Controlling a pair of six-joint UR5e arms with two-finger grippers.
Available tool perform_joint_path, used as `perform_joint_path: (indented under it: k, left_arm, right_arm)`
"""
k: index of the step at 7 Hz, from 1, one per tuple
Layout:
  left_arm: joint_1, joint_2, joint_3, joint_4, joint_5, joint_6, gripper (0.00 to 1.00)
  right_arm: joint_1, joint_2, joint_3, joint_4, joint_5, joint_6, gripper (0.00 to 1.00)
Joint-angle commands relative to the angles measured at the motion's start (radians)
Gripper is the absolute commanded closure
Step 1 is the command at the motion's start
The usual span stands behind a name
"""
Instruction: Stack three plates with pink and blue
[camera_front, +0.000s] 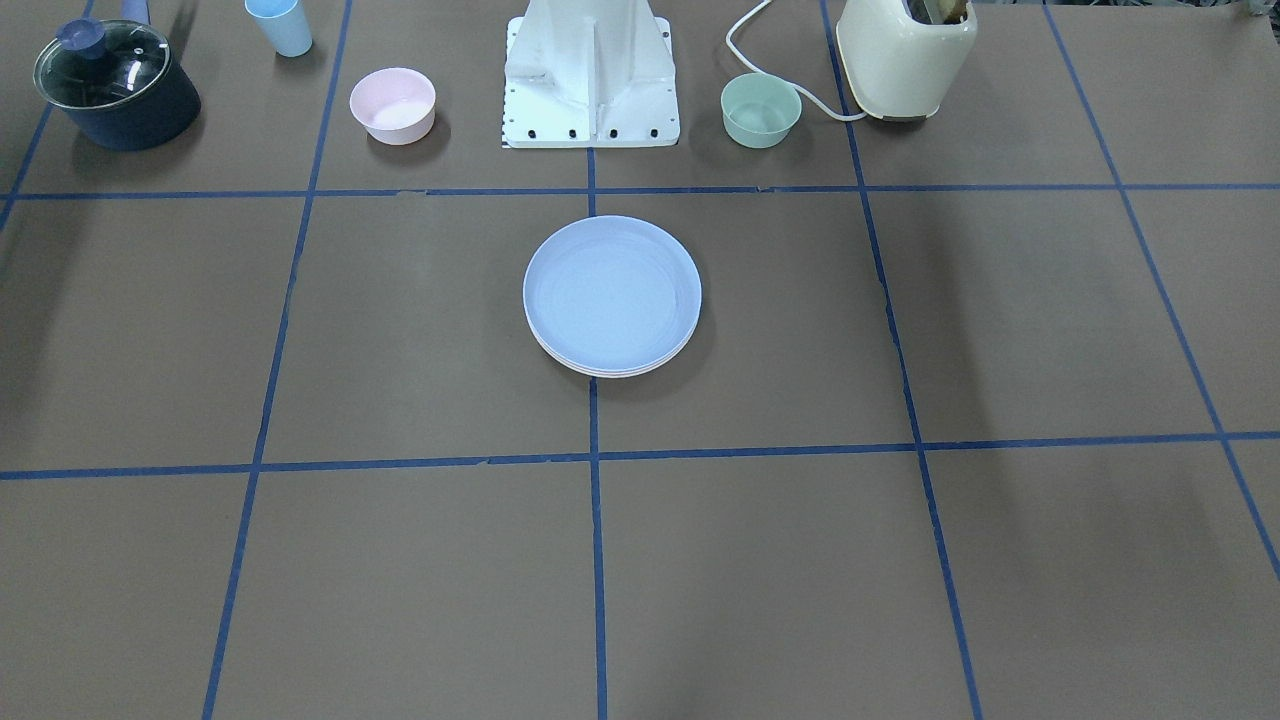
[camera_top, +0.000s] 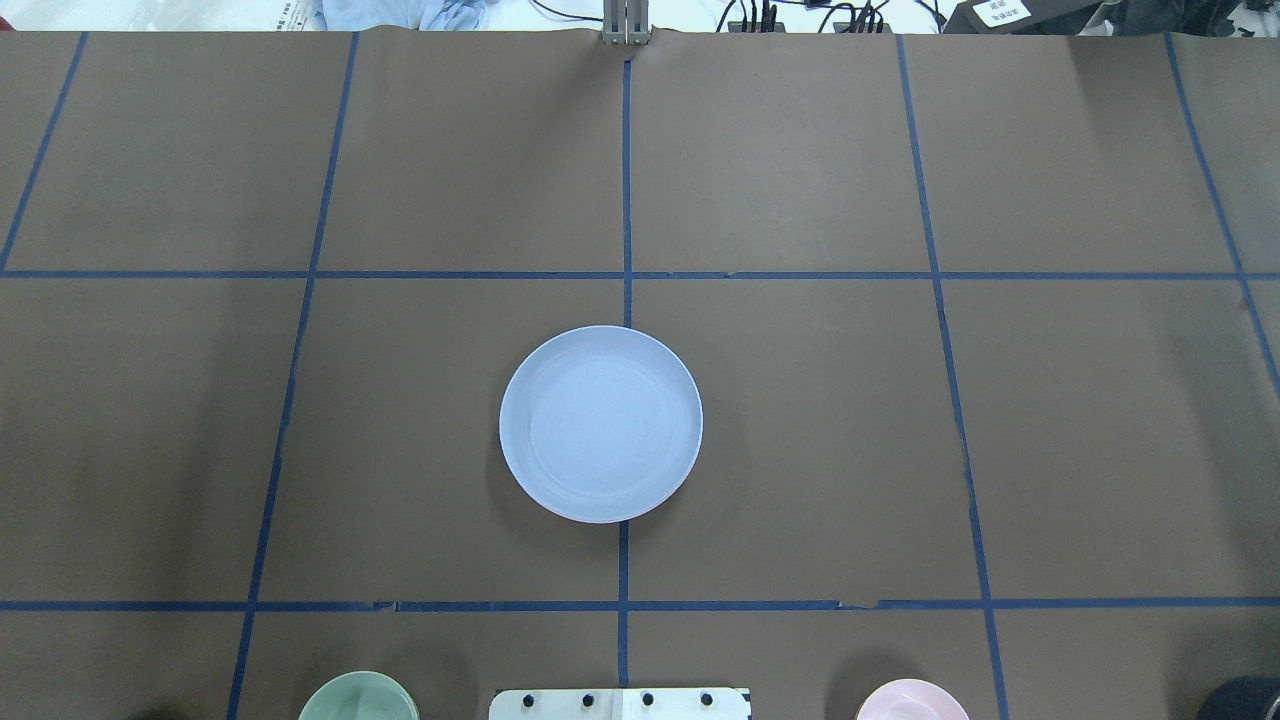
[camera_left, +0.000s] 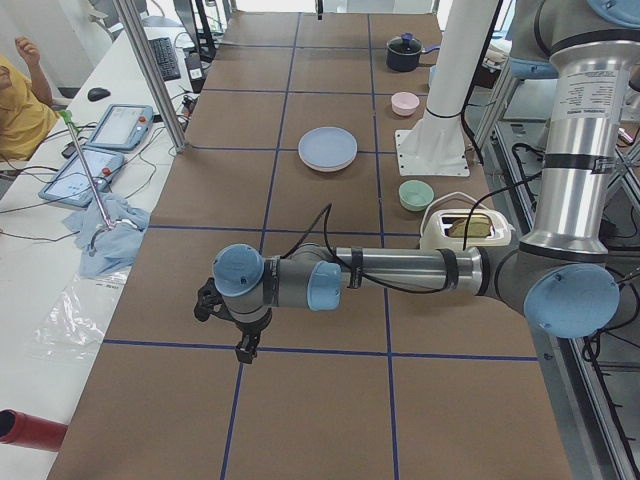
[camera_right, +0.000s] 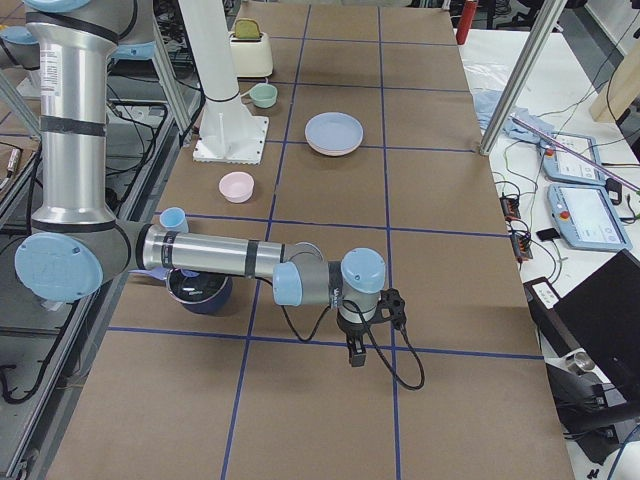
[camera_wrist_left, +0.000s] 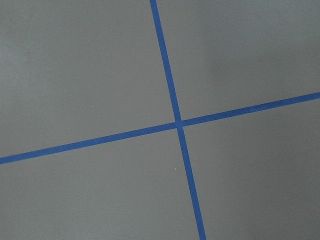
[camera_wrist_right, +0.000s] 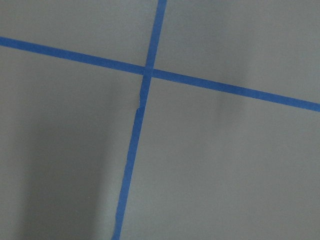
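A stack of plates (camera_front: 611, 296) sits at the table's centre with a light blue plate on top. Paler rims of plates beneath show at its near edge in the front-facing view. The stack also shows in the overhead view (camera_top: 600, 423) and in both side views (camera_left: 327, 148) (camera_right: 334, 132). My left gripper (camera_left: 243, 350) hangs over a tape crossing far from the stack, seen only in the exterior left view. My right gripper (camera_right: 357, 355) hangs likewise, seen in the exterior right view, with its tip at the top edge of the exterior left view. I cannot tell whether either is open or shut. Both wrist views show only bare table and blue tape.
Along the robot's side stand a lidded dark pot (camera_front: 115, 85), a blue cup (camera_front: 280, 25), a pink bowl (camera_front: 393, 104), the white robot base (camera_front: 590, 80), a green bowl (camera_front: 761, 109) and a cream toaster (camera_front: 905, 55) with its cord.
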Motion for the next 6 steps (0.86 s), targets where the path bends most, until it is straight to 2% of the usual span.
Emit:
perform_joint_path:
  k: [1, 3, 6]
  left_arm:
    - [0.002, 0.001, 0.001, -0.004, -0.004, -0.001, 0.00]
    - [0.002, 0.010, 0.001, -0.070, 0.007, -0.003, 0.00]
    - [0.002, 0.030, -0.002, -0.073, 0.005, -0.006, 0.00]
  right_arm:
    - [0.003, 0.000, 0.008, 0.000, -0.002, 0.004, 0.00]
    - [0.031, -0.006, 0.029, 0.000, -0.002, 0.013, 0.00]
    - [0.040, 0.000, 0.095, -0.050, 0.020, 0.059, 0.00]
